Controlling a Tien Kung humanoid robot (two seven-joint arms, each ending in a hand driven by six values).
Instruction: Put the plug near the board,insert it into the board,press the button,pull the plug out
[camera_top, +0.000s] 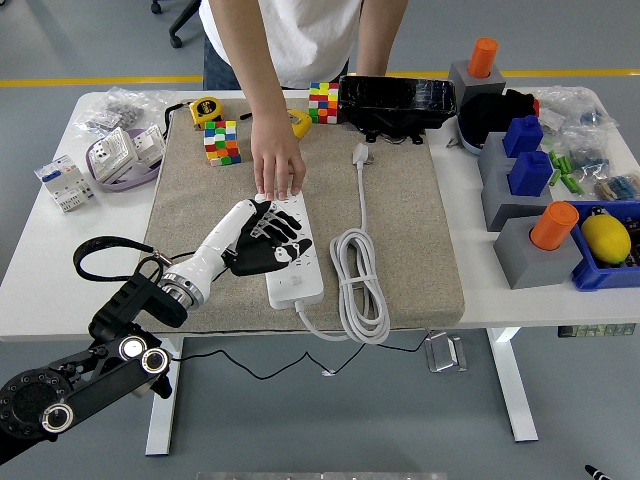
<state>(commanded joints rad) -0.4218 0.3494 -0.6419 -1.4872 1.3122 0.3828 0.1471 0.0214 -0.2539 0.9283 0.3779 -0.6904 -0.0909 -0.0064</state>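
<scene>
The left robot hand (262, 243) lies over the middle of the white board (290, 255) on the surface's tan mat (400, 250), fingers loosely spread, gripping nothing. A person's hand (277, 165) presses the board's far end. The board's own plug (361, 153) lies right of the board, apart.

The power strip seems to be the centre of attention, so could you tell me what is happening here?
The robot's left hand rests on the white power strip, fingers spread over its top, on the beige mat. A person across the table presses a hand on the strip's far end, holding it in place. The strip's own plug lies loose on the mat to the right, its cord coiled beside the strip, not inserted. The right arm is out of view.
</scene>
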